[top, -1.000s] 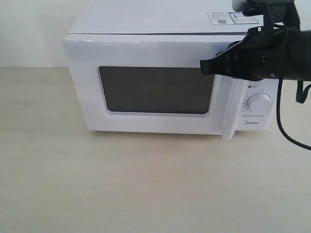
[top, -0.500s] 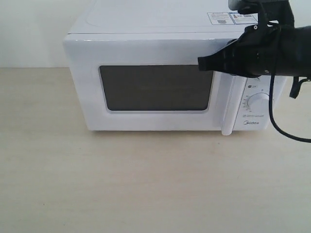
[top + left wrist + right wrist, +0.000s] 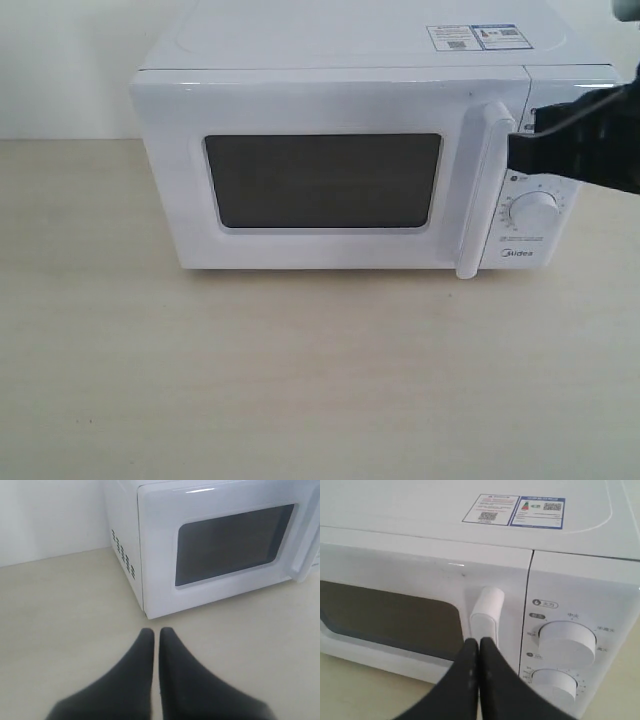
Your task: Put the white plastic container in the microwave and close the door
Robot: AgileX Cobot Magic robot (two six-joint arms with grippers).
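Here, boxy glossy-white microwave [image 3: 330, 100], dark rectangular window [image 3: 322, 180].

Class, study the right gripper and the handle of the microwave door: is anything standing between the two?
Nothing visible does. The right gripper, shut, points straight at the handle of the closed door, and no object lies between them. Whether its tips actually touch the handle cannot be told from these views.

"Midea" brand low on the microwave [image 3: 330, 100]
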